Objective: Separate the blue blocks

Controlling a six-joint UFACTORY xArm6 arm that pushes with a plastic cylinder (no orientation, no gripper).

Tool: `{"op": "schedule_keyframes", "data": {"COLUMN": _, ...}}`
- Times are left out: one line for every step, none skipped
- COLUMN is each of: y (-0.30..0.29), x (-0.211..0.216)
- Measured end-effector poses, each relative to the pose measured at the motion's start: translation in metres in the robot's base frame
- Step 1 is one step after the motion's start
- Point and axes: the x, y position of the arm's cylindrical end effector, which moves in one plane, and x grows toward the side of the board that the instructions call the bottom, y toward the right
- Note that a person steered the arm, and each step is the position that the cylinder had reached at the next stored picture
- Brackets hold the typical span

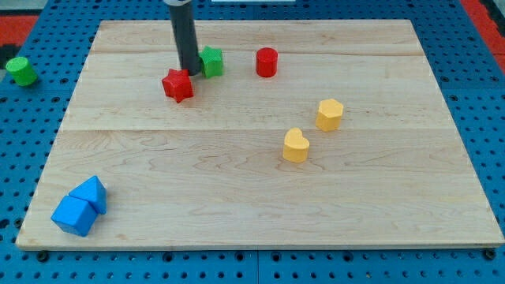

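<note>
My tip [190, 72] rests on the tabletop [237, 181] near the view's top, wedged between the red star [178, 84] and the green block [211, 61], touching or nearly touching both. I have no jaws, only a rod, so nothing is grasped. The two blue blocks sit far off in the view's bottom-left corner, pressed together: the blue cube [74, 215] and, just above and right of it, the blue wedge [91, 192]. A red cylinder [267, 61] stands right of the green block. A yellow heart [295, 146] and yellow hexagon [329, 114] lie mid-right, apart. A green cylinder [22, 70] sits off the board, upper left.
</note>
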Motion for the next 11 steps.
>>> {"op": "schedule_keyframes", "data": {"y": -0.029, "x": 0.020}}
{"op": "schedule_keyframes", "data": {"y": -0.051, "x": 0.033}}
{"op": "schedule_keyframes", "data": {"y": -0.131, "x": 0.071}}
{"op": "schedule_keyframes", "data": {"y": -0.169, "x": 0.177}}
{"op": "schedule_keyframes", "data": {"y": -0.185, "x": 0.221}}
{"op": "schedule_keyframes", "data": {"y": -0.153, "x": 0.267}}
{"op": "schedule_keyframes", "data": {"y": -0.123, "x": 0.295}}
{"op": "schedule_keyframes", "data": {"y": -0.115, "x": 0.276}}
{"op": "schedule_keyframes", "data": {"y": -0.114, "x": 0.247}}
{"op": "schedule_keyframes", "data": {"y": -0.096, "x": 0.237}}
{"op": "schedule_keyframes", "data": {"y": -0.081, "x": 0.244}}
